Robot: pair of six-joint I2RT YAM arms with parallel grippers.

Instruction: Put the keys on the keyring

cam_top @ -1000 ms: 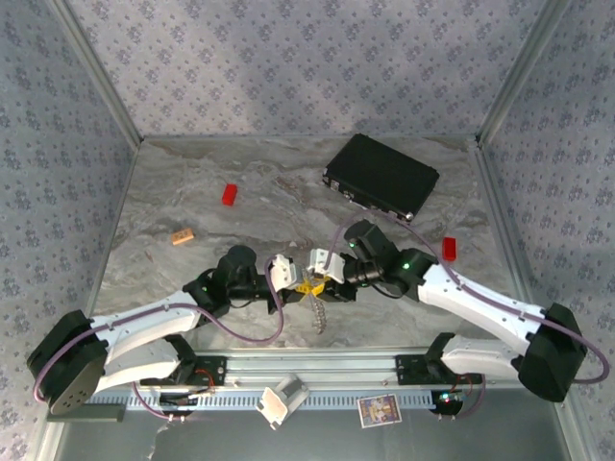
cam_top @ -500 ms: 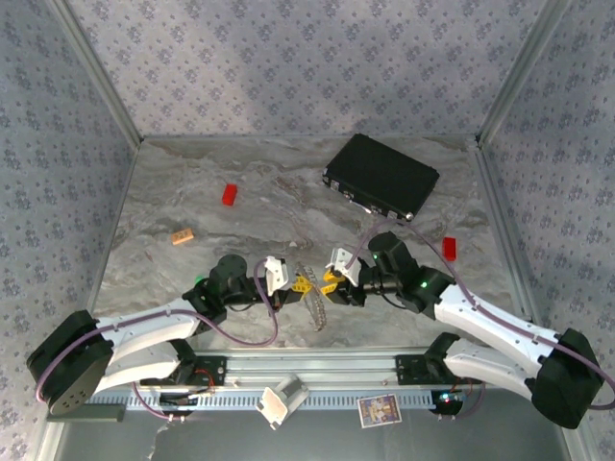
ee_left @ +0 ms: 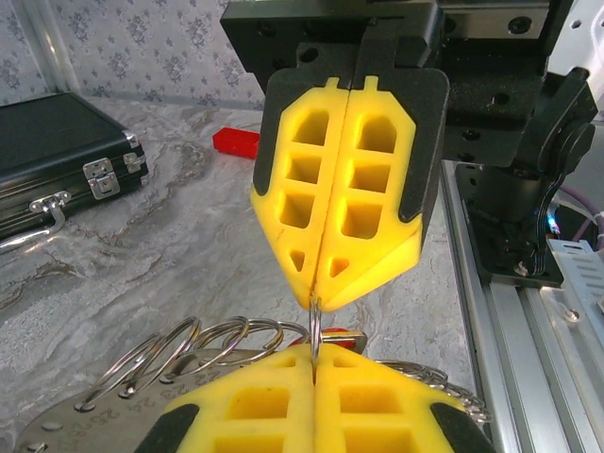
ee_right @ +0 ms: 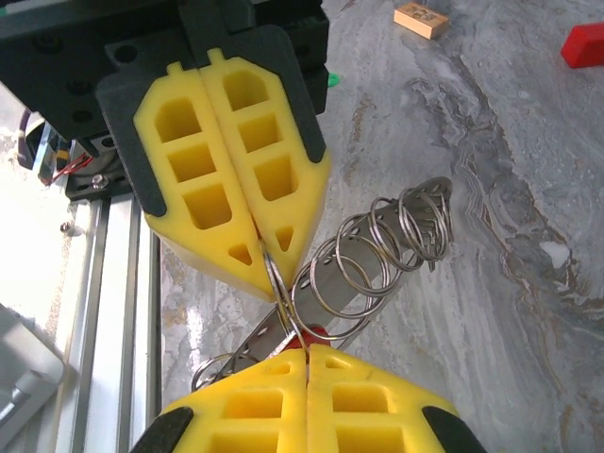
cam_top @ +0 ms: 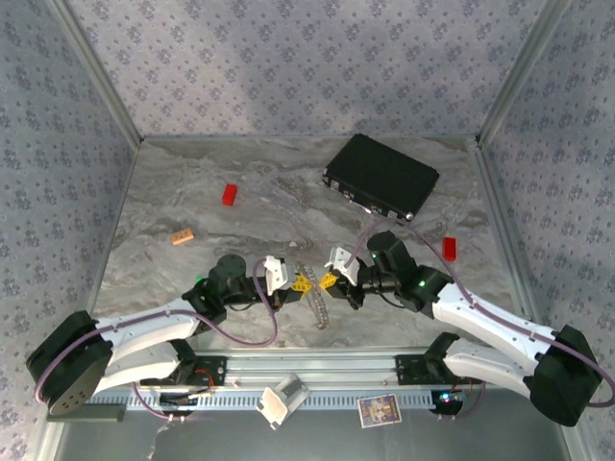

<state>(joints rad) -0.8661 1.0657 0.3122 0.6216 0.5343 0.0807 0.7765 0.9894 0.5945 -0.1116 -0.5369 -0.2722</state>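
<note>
The keyring [ee_left: 313, 326] is a thin silver split ring, one of several hanging on a flat metal strip [ee_right: 377, 247] that is held up above the marble table. My left gripper [ee_left: 314, 357] is shut on the ring's lower edge. My right gripper [ee_left: 316, 298] faces it tip to tip, shut on the ring's upper edge. From the right wrist, the ring [ee_right: 281, 300] runs from the left gripper [ee_right: 268, 283] into the right gripper [ee_right: 308, 347]. One of the keys, with a red head [ee_right: 318, 333], sits right behind the ring. In the top view both grippers [cam_top: 300, 284] [cam_top: 330, 279] meet above the strip [cam_top: 315, 305].
A black case [cam_top: 381, 176] lies at the back right. One red block [cam_top: 230, 194] and a tan block [cam_top: 183, 235] sit at the left, and another red block [cam_top: 449, 249] is beside the right arm. The aluminium rail [cam_top: 317, 370] runs along the near edge.
The right gripper's jaws have shut on the ring. Both grippers turned a little but stayed almost in place. The strip has swung slightly.
</note>
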